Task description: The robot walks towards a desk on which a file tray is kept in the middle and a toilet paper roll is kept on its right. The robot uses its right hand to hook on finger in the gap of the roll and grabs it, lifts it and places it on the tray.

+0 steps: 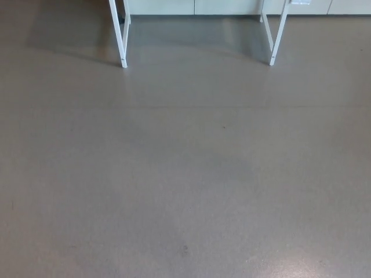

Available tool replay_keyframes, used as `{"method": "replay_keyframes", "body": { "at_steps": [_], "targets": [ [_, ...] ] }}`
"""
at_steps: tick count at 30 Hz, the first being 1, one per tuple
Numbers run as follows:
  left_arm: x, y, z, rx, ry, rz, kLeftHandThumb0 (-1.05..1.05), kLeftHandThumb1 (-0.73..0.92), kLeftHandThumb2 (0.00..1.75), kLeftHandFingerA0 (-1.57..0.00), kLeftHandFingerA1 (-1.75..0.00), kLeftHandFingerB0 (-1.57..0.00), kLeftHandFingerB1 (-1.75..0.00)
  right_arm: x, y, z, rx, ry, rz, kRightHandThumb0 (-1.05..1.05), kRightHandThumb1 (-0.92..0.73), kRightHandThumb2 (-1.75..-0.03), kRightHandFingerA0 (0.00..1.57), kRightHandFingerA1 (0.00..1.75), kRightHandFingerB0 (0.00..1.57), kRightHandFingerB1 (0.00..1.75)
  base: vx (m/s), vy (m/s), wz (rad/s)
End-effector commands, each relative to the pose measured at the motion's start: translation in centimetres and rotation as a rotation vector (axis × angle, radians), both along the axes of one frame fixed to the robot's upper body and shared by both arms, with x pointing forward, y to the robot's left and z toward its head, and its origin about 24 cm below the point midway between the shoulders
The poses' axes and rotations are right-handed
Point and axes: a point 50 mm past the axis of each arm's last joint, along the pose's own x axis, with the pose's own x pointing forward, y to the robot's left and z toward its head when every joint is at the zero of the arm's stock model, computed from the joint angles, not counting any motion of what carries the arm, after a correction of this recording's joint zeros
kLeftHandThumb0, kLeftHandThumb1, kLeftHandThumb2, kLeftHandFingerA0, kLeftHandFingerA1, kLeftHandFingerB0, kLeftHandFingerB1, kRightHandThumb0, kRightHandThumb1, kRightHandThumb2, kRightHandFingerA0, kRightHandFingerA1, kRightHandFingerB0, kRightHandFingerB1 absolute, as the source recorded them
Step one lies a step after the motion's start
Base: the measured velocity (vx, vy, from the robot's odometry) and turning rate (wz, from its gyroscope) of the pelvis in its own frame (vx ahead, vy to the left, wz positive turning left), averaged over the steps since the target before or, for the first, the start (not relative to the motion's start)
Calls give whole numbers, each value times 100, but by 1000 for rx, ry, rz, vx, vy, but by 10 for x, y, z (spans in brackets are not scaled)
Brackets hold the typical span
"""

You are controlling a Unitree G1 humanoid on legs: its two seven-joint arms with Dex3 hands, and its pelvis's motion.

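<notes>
Neither the file tray nor the toilet paper roll shows in the head view. Only the lower part of the desk is visible at the top of the picture: a white left leg [120, 35] and a white right leg [277, 35], both standing on the floor. The desk top is cut off by the upper edge. No hand or arm of mine shows.
Grey smooth floor [185, 174] fills nearly the whole picture between me and the desk legs. A pale wall base or cabinet front [194, 7] runs behind the legs along the top edge. A dim shadow lies on the floor under the desk.
</notes>
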Motion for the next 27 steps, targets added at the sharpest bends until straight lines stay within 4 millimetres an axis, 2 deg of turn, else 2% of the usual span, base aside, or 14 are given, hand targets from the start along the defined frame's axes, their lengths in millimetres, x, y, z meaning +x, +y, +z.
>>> {"method": "replay_keyframes", "body": {
  "at_steps": [1, 27],
  "targets": [
    [3, 3, 6, -13, -41, -28, -70, 73, 63, -30, -70, -44, -62, -2, -5, 4, -8, 32, -10, -75, -55, -90, 32, 57, 8, 40, 0, 0, 0],
    [6, 4, 7, -15, -48, -30, -70, 73, 63, -30, -70, -44, -62, 0, -4, 5, -7, 28, -11, -75, -55, -90, 32, 57, 8, 40, 0, 0, 0]
  ]
}}
